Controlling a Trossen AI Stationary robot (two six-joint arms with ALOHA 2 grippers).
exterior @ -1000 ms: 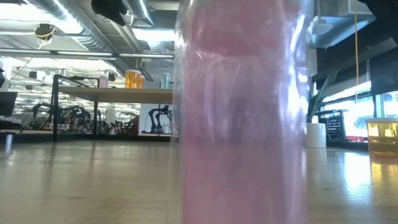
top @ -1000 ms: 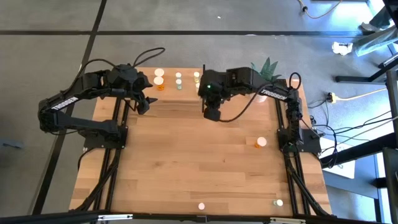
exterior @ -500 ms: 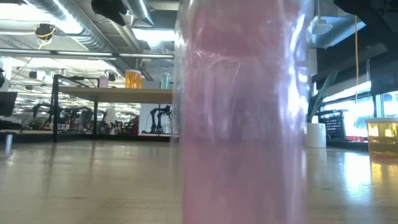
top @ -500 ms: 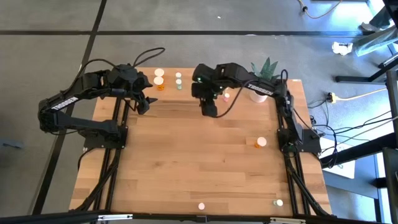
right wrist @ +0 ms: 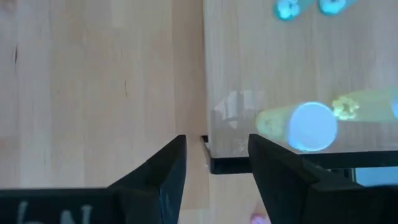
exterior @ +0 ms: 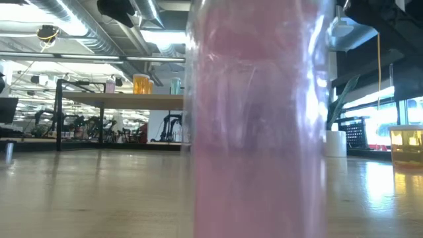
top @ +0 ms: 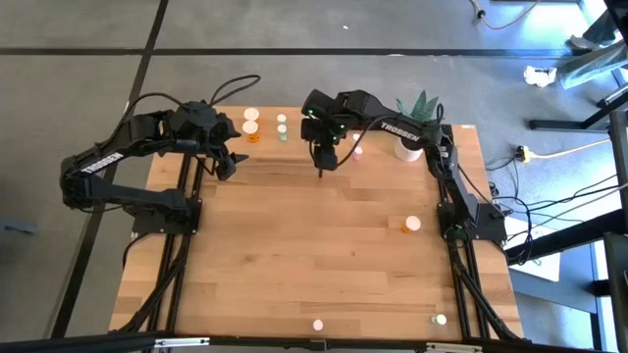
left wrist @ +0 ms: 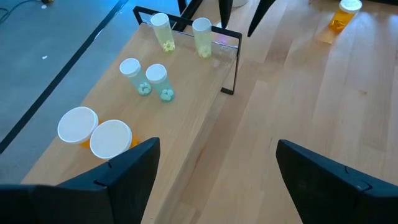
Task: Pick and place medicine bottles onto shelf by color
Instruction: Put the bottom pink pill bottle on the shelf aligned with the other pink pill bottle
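The shelf [left wrist: 106, 99] stands at the table's far edge and carries two orange bottles [left wrist: 93, 132], two green ones [left wrist: 155, 81] and two yellowish ones [left wrist: 201, 34], all upright on their bases. My right gripper [right wrist: 214, 165] hangs open over the shelf's right-hand end, by its black corner post [right wrist: 214, 163], with nothing between the fingers; a yellowish bottle [right wrist: 311, 127] stands just beside it. A pink bottle [top: 357, 150] stands close to that arm. My left gripper [left wrist: 214, 177] waits open, above the front edge of the shelf's left part.
Loose on the table stand an orange bottle [top: 410, 225], a pink one [top: 317, 324] hard against the low camera, and a pale one [top: 439, 320] at the near right. A white plant pot [top: 407, 147] stands at the far right.
My right gripper has swung toward the table's far left, over to the shelf's right end, and has sunk a little. The pink bottle next to the arm, covered a second ago, now shows.
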